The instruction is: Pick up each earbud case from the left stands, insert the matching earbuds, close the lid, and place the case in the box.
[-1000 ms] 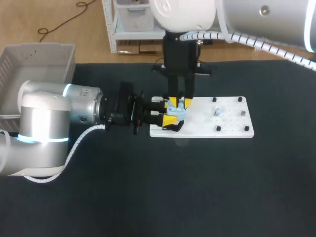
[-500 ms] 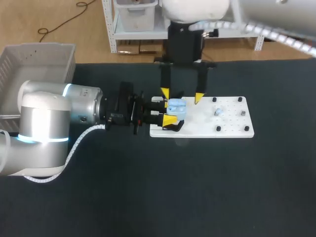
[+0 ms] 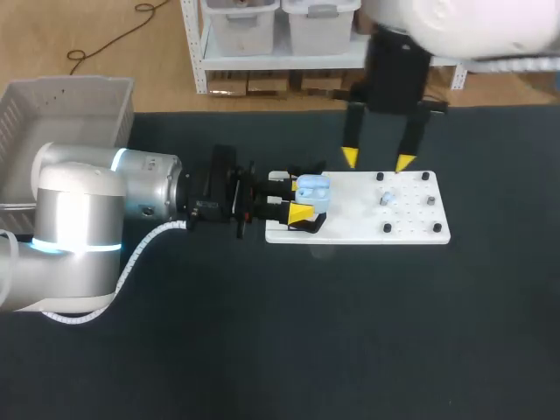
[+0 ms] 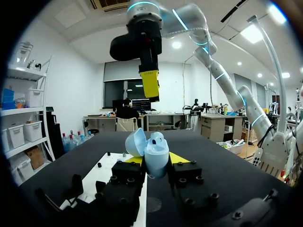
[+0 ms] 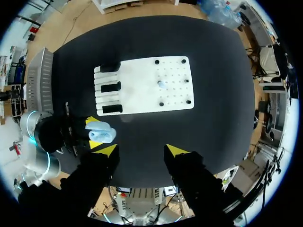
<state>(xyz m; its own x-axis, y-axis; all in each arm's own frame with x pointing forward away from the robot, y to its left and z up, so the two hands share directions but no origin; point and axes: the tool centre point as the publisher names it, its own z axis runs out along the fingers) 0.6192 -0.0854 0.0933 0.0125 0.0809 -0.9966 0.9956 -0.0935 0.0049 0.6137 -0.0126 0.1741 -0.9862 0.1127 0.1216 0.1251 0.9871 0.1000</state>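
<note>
1. Insertion step, by the look: left end effector (image 3: 300, 199) clamped on the blue earbud case (image 3: 313, 191), lid open, raised near the white board's (image 3: 411, 223) left end.
2. Right end effector (image 3: 377, 160) spread wide, empty, high above the board's lone earbud (image 3: 386, 199).
3. Next, likely: down, pinch that earbud, carry to the case.
4. Left wrist view only: the open lid close up. Right wrist view only: three black stands (image 5: 113, 87).

Silver arms (image 3: 83, 210), cyan rings (image 3: 77, 247), coiled white cable (image 3: 144, 249), yellow-tipped end effectors (image 3: 377, 160)
</note>
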